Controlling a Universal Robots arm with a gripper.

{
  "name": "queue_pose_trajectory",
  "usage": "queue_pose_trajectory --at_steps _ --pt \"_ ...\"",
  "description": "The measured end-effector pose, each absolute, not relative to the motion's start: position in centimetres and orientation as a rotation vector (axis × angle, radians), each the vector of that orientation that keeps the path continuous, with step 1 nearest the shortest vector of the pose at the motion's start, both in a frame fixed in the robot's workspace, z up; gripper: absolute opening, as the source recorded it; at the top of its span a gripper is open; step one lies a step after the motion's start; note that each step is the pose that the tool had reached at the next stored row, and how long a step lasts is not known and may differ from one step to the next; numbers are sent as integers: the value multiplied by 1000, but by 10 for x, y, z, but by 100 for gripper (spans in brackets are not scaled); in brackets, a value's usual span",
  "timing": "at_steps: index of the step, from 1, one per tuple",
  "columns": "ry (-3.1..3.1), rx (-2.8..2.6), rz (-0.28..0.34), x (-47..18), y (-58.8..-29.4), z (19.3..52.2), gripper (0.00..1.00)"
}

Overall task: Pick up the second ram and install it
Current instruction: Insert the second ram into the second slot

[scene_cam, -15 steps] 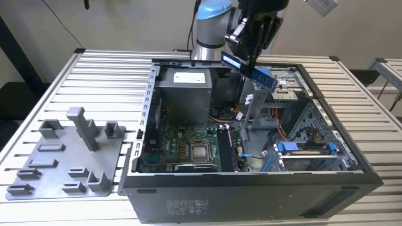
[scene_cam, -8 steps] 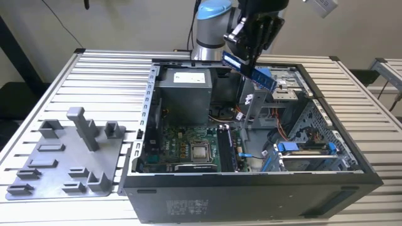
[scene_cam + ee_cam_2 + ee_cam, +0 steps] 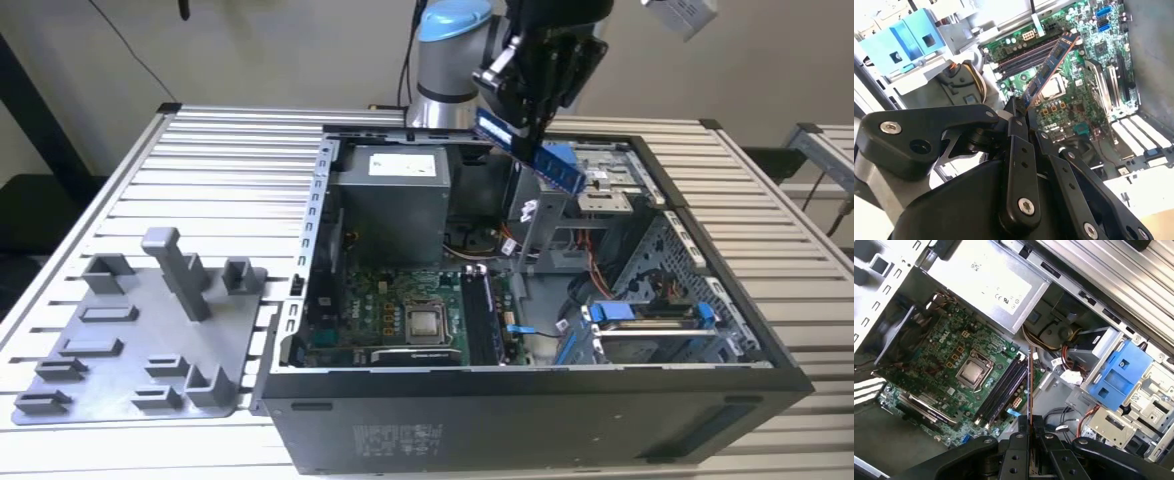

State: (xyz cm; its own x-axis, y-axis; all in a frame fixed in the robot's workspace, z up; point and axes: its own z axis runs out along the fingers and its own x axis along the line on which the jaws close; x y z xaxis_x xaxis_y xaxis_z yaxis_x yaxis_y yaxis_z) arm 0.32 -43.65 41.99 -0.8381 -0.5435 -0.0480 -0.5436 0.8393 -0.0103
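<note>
One stick, the second ram (image 3: 1050, 70), is clamped flat between the narrowed fingers of the gripper (image 3: 1021, 112), raised above the open computer case (image 3: 561, 420). Its tilted long axis runs at a clear angle to the black memory slots (image 3: 1000, 391), well apart below. The fingers hide the gripped stretch, and slot occupancy is unclear.

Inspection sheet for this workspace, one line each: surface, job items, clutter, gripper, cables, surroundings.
Surface: slatted metal table carrying an open computer case and a grey fixture tray.
Job's things: second ram held tilted above the motherboard, not seated; memory slots on the board.
Clutter: nothing seen.
Gripper: gripper shut on the second ram.
Cables: coloured wire bundle inside the case beside the power supply.
Surroundings: pale wall; another slatted table at the exterior view's right.
</note>
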Motion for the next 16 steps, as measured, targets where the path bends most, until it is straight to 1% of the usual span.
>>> queue_pose_trajectory --at_steps 16 --pt "3018 -676 1 3 -437 420 14"
